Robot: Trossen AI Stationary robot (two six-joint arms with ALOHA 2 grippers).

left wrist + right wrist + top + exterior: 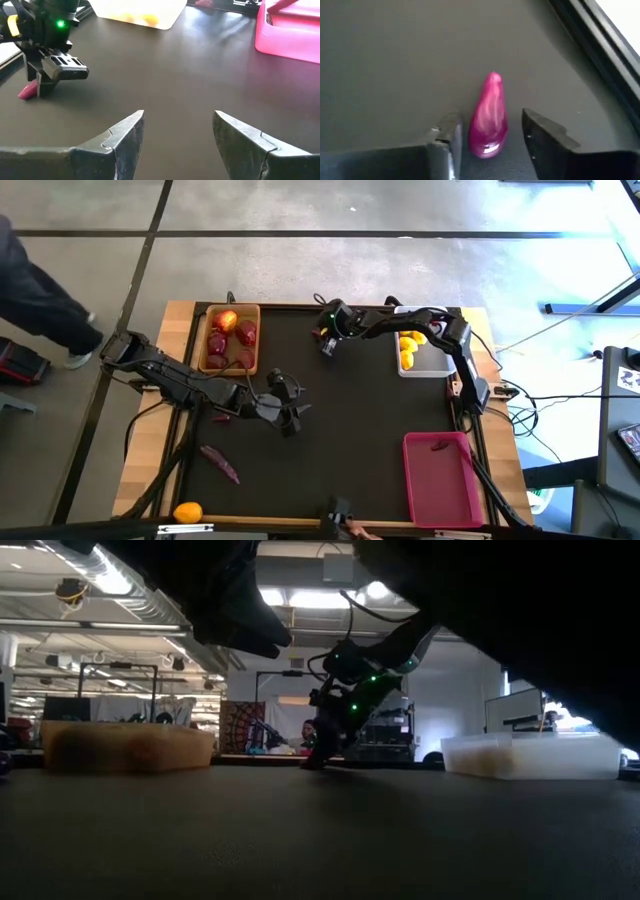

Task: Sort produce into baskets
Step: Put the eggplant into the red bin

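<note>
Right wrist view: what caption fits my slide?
Right pincer open around a glossy magenta-pink piece lying on the dark table.

A dark mat-topped table (340,420) bears three baskets, purple pieces and a stray orange fruit (187,512)

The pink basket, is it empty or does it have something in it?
Not empty. The pink basket holds one thin dark-red piece near its far end, seen from above; the rest of it looks bare.

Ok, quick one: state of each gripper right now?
Left gripper: open, empty, hovering over the mat mid-table.
Right gripper: open, fingers either side of a pink-red piece lying on the mat, not closed on it yet.
</note>
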